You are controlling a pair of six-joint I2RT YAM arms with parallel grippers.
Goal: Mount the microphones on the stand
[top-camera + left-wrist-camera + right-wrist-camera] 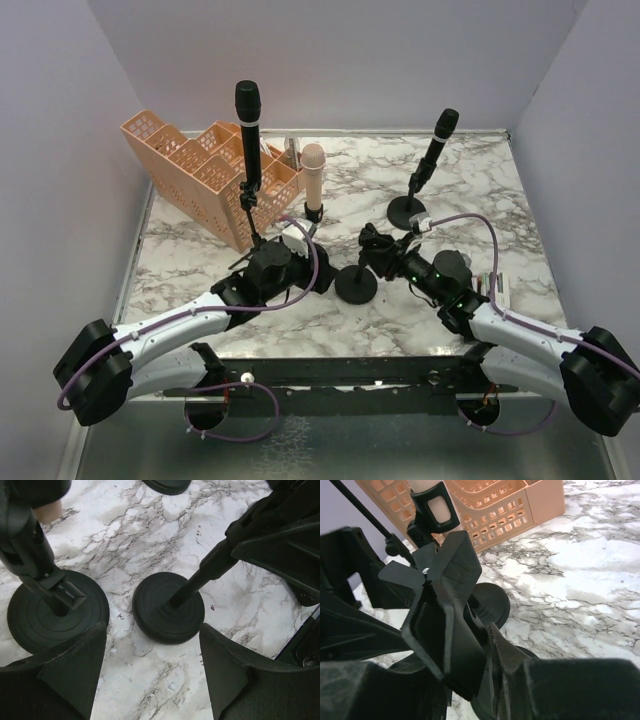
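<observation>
Three microphones sit in clips. A black microphone (248,112) is high on a thin tall stand beside the orange basket (185,160). A pink microphone (313,172) is upright just right of it. A second black microphone (434,145) is tilted on its stand toward the far right.

The empty stand (356,283) has its round base in the middle, between my two arms. My right tool (375,245) is at the top of its pole with the jaws drawn near each other; whether they already press on it I cannot tell. My left tool (152,634) is wide open and holds nothing.

Only the left wrist view shows two round bases side by side, close but not touching, and the pole running up to the right tool. The right wrist view shows the pink body seated in its clip.

Bare marble surface (500,215) shows to the right and along the near edge. The basket and the walls close in the far left. Both arms stretch inward from the near corners, forearms low over the surface, wrists close together at the centre.
</observation>
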